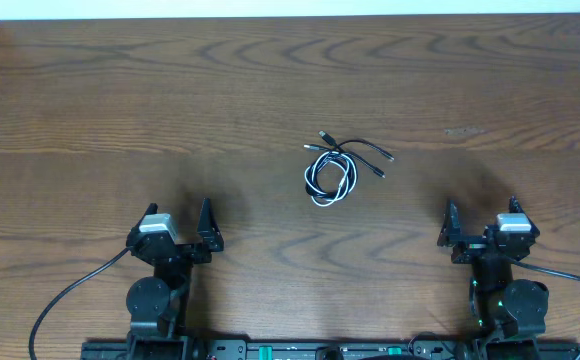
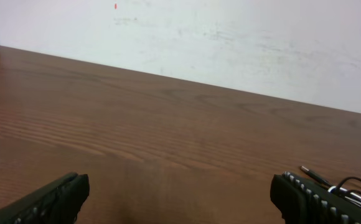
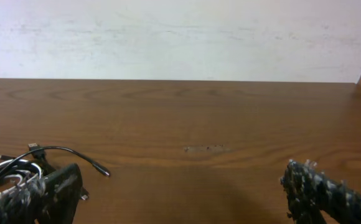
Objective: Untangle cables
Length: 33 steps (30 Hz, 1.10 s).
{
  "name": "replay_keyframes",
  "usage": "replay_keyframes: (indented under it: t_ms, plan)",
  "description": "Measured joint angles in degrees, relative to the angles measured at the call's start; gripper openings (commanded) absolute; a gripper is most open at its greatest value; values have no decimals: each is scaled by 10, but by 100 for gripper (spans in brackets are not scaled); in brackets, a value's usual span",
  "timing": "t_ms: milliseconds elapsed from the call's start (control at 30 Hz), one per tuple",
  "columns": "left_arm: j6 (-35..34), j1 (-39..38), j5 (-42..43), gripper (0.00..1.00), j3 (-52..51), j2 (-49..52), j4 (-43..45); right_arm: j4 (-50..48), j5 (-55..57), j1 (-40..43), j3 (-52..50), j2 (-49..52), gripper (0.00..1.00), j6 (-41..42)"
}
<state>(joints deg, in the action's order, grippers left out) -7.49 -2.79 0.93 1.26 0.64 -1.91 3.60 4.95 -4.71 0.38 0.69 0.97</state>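
Shows a brown wood table (image 1: 270,80) cropped at the sides. Finds left tool (image 1: 178,218) and right tool (image 1: 482,218) spread wide and empty near the front edge. Places the cables (image 1: 338,168), one white and the rest black, in a heap mid-table, well apart from both; overlaps too small to trace, part-hidden behind fingers (image 3: 50,186) in wrist views.

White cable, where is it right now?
In the overhead view, the white cable lies looped among the black cables near the middle of the table, a little right of centre.
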Motion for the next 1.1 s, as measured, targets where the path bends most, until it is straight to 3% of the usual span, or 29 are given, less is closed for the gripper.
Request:
replay_keyframes:
  t_ms: [1100]
  plan:
    - [40,0,-24,98,0,15,2,0,0,0,0,0,99,0]
